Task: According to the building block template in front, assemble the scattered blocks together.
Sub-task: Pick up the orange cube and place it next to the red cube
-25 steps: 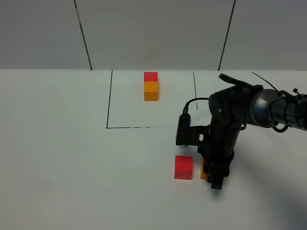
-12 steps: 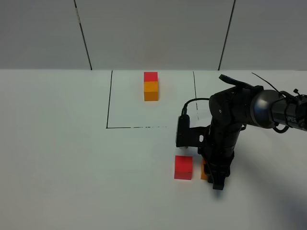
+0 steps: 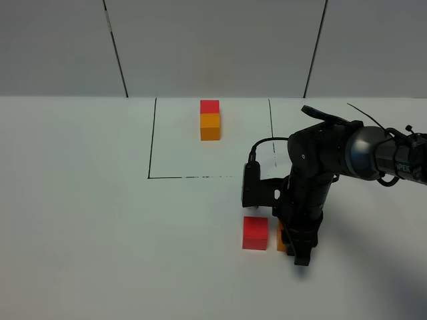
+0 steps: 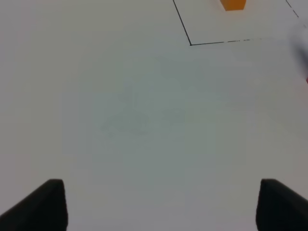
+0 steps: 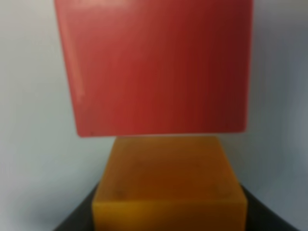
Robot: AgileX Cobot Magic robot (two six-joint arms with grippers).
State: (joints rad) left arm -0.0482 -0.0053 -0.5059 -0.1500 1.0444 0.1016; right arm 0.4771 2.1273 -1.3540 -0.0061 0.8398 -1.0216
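Your right end effector (image 3: 297, 249) is clamped on the orange cube (image 3: 281, 238). That cube sits on the worktop (image 3: 80, 213) just beside the red cube (image 3: 255, 233) (whether their faces actually touch, you cannot tell from either view). Both lie just outside the near edge of the black outline (image 3: 151, 140). The template (image 3: 210, 120), with its red cube joined behind its orange one, rests inside that outline toward the far side. Your left end effector (image 4: 159, 197) hangs over the worktop, jaws spread apart, holding nothing.
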